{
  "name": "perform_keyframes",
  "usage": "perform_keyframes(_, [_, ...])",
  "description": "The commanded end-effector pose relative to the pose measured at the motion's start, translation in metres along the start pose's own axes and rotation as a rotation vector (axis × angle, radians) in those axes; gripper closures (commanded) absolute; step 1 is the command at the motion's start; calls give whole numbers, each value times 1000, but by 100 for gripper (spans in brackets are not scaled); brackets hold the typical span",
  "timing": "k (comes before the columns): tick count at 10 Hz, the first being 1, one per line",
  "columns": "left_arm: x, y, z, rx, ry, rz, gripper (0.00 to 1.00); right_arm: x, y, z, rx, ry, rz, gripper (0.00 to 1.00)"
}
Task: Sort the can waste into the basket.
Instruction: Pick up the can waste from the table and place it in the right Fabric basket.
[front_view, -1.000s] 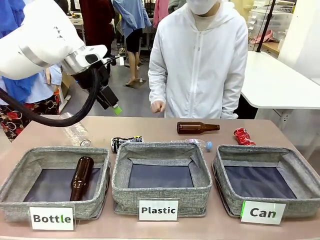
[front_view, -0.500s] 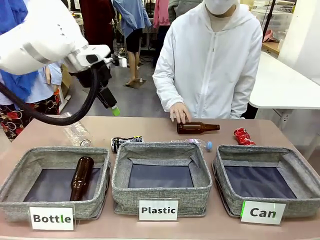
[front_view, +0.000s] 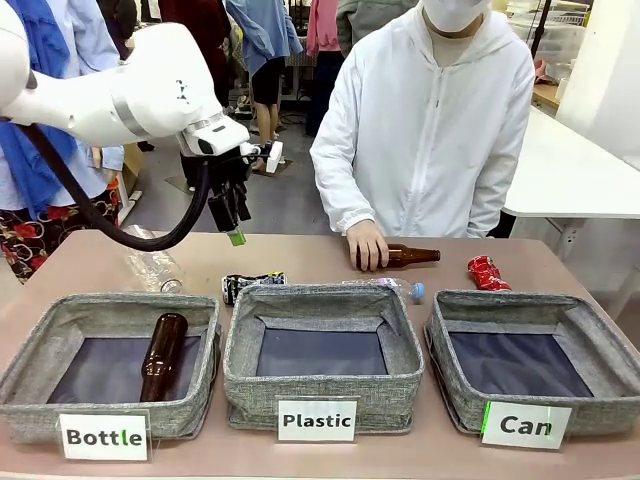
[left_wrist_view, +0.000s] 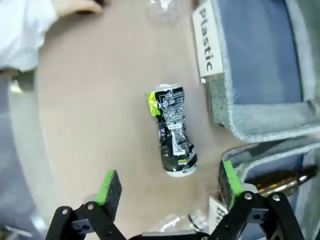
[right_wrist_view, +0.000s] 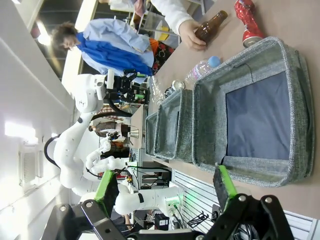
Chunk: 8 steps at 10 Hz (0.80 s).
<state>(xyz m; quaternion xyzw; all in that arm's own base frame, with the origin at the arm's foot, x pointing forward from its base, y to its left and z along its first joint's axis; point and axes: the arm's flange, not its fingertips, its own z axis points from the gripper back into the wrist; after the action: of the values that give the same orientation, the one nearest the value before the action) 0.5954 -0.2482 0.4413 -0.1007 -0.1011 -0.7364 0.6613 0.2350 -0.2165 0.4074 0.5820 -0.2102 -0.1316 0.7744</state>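
Grey fabric walls around a bare dark floor: the basket (front_view: 520, 300) labelled "Can" holds nothing, so you have neither can sorted yet. The dark blue-black can (front_view: 252, 285) lies on the table (front_view: 300, 255) just behind the "Plastic" basket (front_view: 320, 298), near its left corner. The red can (front_view: 487, 272) lies just beyond the far rim of the basket it belongs in. Your left gripper (front_view: 232, 232) hangs above the dark can, jaws spread wide with nothing between them; in the left wrist view that can sits framed between the green pads (left_wrist_view: 111, 182). Your right gripper (right_wrist_view: 165, 189) is likewise spread and empty, looking along the row of baskets. The person's hand (front_view: 367, 245) rests on a brown bottle (front_view: 415, 256). By my reading, both pick-ups and both drops remain for you.
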Motion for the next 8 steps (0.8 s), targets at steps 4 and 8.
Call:
perform_keyframes(4, [-1, 2, -52, -55, 7, -108, 0, 3, 0, 1, 23, -15, 29, 0])
perform_keyframes(8, [-156, -74, 103, 143, -208, 98, 0, 3, 0, 1, 23, -15, 29, 0])
